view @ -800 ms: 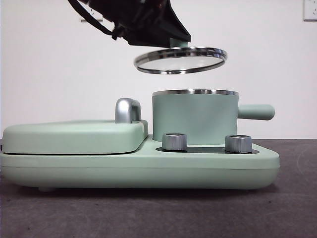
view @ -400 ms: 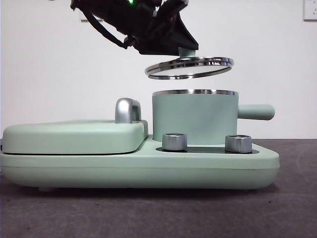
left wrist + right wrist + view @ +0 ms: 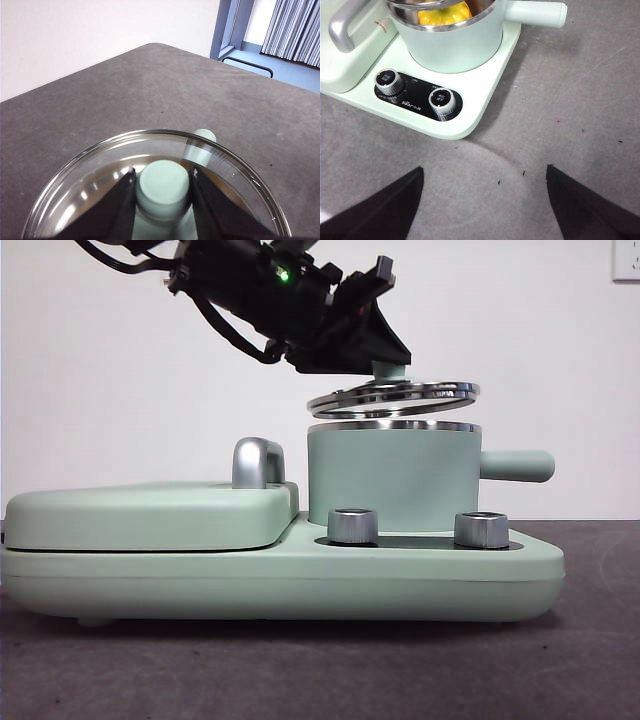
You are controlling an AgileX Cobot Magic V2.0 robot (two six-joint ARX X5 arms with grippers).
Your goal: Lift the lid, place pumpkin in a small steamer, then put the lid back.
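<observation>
Lid is held by its knob in the left hand, tilted just above the small steamer. Pumpkin is seen inside. The right hand is spread wide above the desk.

The lid is a round clear glass disc with a shiny steel rim and a small mint-green knob. It hangs tilted just above the steamer's rim, its handle-side edge higher. The steamer is a small mint-green cylindrical pot with a steel rim and a straight side handle, standing upright. The pumpkin, glossy yellow-orange and ribbed, sits inside the steamer; only part of it shows under the rim.
</observation>
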